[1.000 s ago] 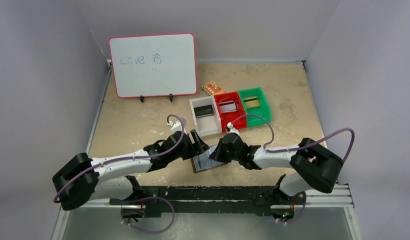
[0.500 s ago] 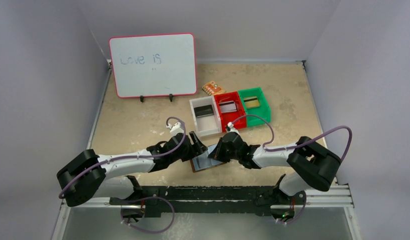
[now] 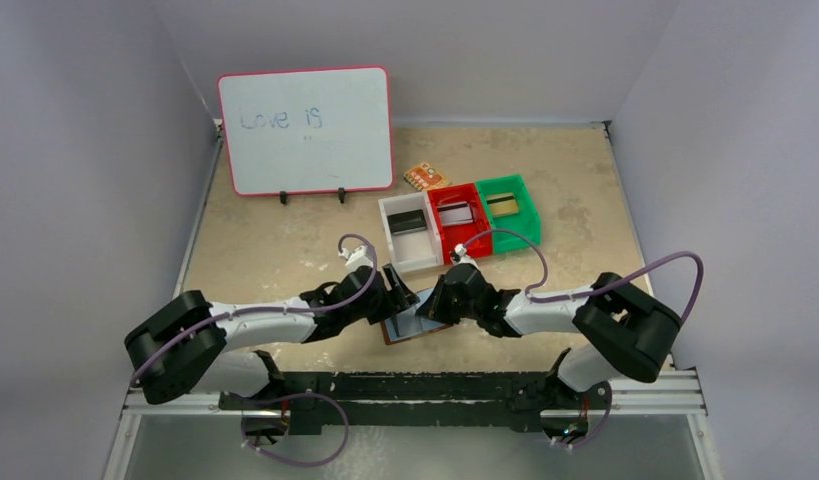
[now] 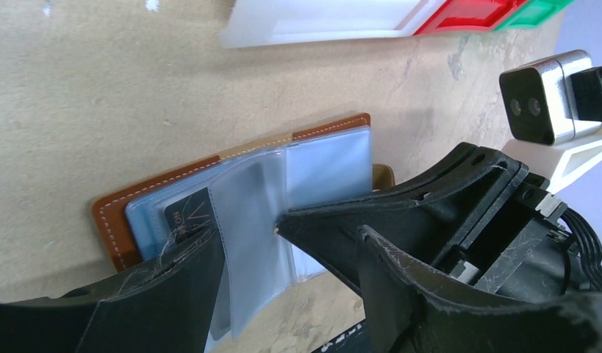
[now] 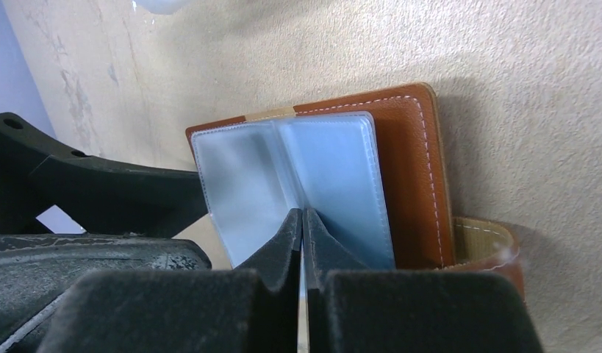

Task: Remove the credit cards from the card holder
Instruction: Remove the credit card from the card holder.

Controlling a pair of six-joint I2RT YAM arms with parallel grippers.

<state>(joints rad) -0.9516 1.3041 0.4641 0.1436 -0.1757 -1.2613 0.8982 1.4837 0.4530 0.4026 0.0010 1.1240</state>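
Note:
The brown card holder (image 3: 413, 327) lies open on the table between both arms, its pale clear pockets (image 5: 334, 176) facing up. My right gripper (image 5: 303, 215) is shut on one clear pocket leaf and holds it partly raised. A dark credit card (image 4: 186, 213) sits in the pocket on the left. My left gripper (image 4: 283, 250) is open, its fingers (image 4: 158, 287) on either side of the raised leaf, the left one beside the dark card. More credit cards lie in the bins: dark (image 3: 409, 222), silvery (image 3: 455, 213) and gold-olive (image 3: 502, 205).
White bin (image 3: 393, 235), red bin (image 3: 472, 236) and green bin (image 3: 530, 208) stand in a row just behind the card holder. An orange patterned packet (image 3: 425, 177) lies behind them. A whiteboard (image 3: 305, 130) stands at the back left. Walls close in three sides.
The left arm's rear links have swung right while its gripper has stayed over the card holder and narrowed a little. The right gripper has kept its hold on the leaf.

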